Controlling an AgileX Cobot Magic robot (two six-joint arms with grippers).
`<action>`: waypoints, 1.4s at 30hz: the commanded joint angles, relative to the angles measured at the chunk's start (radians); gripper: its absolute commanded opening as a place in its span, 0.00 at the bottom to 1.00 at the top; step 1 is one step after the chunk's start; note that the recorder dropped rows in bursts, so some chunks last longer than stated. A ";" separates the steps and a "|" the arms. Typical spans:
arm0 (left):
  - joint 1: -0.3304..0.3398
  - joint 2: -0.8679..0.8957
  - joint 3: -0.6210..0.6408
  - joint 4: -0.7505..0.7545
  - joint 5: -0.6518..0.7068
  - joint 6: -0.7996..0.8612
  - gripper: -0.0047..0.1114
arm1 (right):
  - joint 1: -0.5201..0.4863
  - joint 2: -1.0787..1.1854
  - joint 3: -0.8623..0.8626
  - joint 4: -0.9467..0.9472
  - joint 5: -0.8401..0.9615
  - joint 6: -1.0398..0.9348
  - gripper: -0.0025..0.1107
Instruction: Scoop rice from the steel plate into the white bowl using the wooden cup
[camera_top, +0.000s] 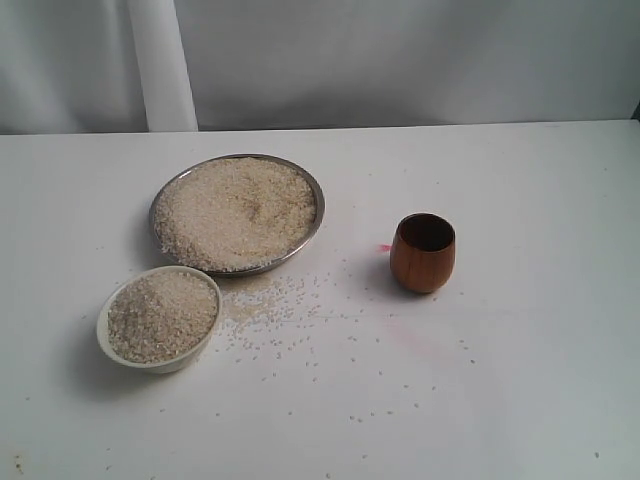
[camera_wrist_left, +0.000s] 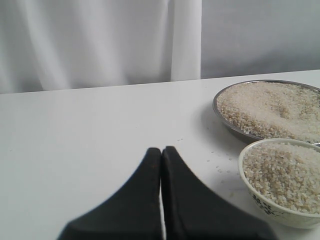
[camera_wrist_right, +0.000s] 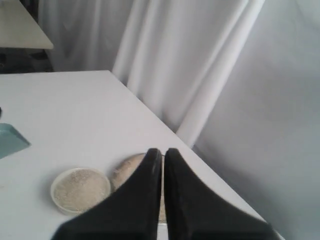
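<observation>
The steel plate (camera_top: 312, 190) sits left of centre, heaped with rice (camera_top: 238, 210). In front of it and to the left stands the white bowl (camera_top: 160, 356), filled with rice (camera_top: 162, 314). The wooden cup (camera_top: 423, 253) stands upright and empty to the right of the plate. Neither gripper shows in the exterior view. My left gripper (camera_wrist_left: 161, 149) is shut and empty, low over the table beside the bowl (camera_wrist_left: 265, 205) and plate (camera_wrist_left: 225, 122). My right gripper (camera_wrist_right: 163, 151) is shut and empty, high above the bowl (camera_wrist_right: 80, 190) and plate (camera_wrist_right: 122, 172); the cup is hidden there.
Loose grains (camera_top: 290, 310) lie scattered on the white table in front of the plate and toward the cup. A faint pink mark (camera_top: 384, 247) shows by the cup. A white curtain (camera_top: 160, 60) hangs behind the table. A teal object (camera_wrist_right: 10, 140) lies at the edge of the right wrist view.
</observation>
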 joint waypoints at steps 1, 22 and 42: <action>-0.003 0.000 0.002 -0.008 -0.011 -0.006 0.04 | -0.001 -0.006 0.005 -0.190 -0.081 0.013 0.04; -0.003 0.000 0.002 -0.008 -0.011 -0.006 0.04 | -0.011 -0.274 0.102 -1.030 -0.377 0.899 0.04; -0.003 0.000 0.002 -0.008 -0.011 -0.006 0.04 | -0.200 -0.639 0.729 -1.068 -0.590 1.169 0.04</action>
